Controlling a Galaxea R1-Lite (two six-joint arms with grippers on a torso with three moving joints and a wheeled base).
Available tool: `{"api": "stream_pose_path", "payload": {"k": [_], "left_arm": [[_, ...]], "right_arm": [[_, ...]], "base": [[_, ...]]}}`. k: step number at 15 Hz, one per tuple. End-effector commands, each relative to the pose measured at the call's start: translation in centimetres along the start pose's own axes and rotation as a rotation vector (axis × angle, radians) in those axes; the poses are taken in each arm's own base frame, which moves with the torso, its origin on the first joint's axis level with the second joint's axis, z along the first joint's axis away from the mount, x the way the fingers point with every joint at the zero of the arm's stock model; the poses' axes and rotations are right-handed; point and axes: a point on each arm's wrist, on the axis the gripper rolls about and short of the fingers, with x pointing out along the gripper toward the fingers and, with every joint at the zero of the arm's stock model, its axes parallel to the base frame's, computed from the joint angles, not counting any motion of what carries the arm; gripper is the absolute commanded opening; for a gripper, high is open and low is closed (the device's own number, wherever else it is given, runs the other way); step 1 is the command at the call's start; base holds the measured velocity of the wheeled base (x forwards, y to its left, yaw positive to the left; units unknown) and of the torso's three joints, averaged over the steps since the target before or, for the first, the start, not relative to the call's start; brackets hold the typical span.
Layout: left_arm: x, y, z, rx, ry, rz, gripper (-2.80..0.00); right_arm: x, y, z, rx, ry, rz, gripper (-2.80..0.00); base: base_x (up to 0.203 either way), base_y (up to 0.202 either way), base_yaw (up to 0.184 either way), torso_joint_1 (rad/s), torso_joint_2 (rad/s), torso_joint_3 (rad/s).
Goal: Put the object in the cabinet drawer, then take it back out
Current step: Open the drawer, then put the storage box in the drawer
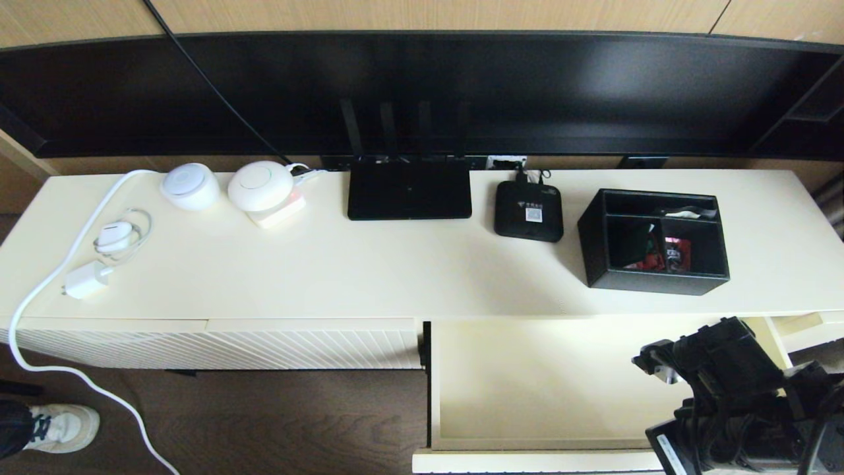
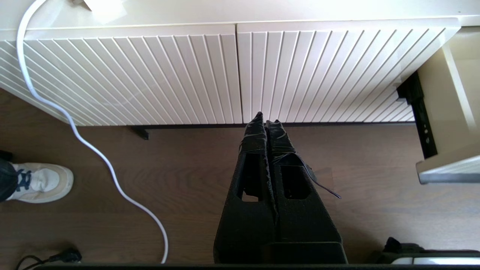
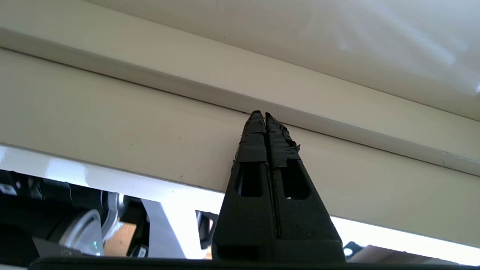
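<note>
The black organizer box (image 1: 656,241) stands on the cabinet top at the right, with red and white small items in its compartments. Below it the cabinet drawer (image 1: 527,386) is pulled out, its plain cream interior bare; its side also shows in the left wrist view (image 2: 452,108). My right arm (image 1: 719,389) reaches over the drawer's right front corner. The right gripper (image 3: 264,114) is shut with nothing in it, its tips close to a cream drawer wall. My left gripper (image 2: 267,119) is shut and empty, high over the floor, back from the ribbed panel.
A flat router (image 1: 409,190), a small set-top box (image 1: 528,211), two white round devices (image 1: 190,186) and a charger (image 1: 86,280) lie on the cabinet top. A white cable (image 2: 93,150) trails over the floor. A shoe (image 1: 62,427) stands at the left.
</note>
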Motion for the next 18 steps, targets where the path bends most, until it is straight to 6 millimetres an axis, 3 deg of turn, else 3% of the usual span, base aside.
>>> {"api": "stream_pose_path", "payload": {"k": [1, 6, 11, 13, 16, 18], "left_arm": [[0.0, 0.0, 0.0, 0.000, 0.002, 0.000, -2.80], [0.0, 0.0, 0.0, 0.000, 0.002, 0.000, -2.80], [0.0, 0.0, 0.0, 0.000, 0.002, 0.000, -2.80], [0.0, 0.0, 0.0, 0.000, 0.002, 0.000, -2.80], [0.0, 0.0, 0.0, 0.000, 0.002, 0.000, -2.80], [0.0, 0.0, 0.0, 0.000, 0.002, 0.000, -2.80]], "right_arm": [[0.1, 0.1, 0.0, -0.003, 0.007, -0.001, -2.80], [-1.0, -0.1, 1.0, 0.013, -0.062, 0.002, -2.80], [-4.0, -0.6, 2.4, 0.042, -0.213, -0.034, -2.80], [-6.5, -1.0, 2.7, 0.054, -0.287, -0.049, -2.80], [-10.8, -1.8, 1.3, 0.050, -0.216, -0.120, -2.80], [-14.0, -2.2, 1.5, 0.072, -0.261, -0.127, -2.80]], "base": [[0.000, 0.000, 0.000, 0.000, 0.00, 0.000], [0.000, 0.000, 0.000, 0.000, 0.00, 0.000], [0.000, 0.000, 0.000, 0.000, 0.00, 0.000], [0.000, 0.000, 0.000, 0.000, 0.00, 0.000], [0.000, 0.000, 0.000, 0.000, 0.00, 0.000], [0.000, 0.000, 0.000, 0.000, 0.00, 0.000]]}}
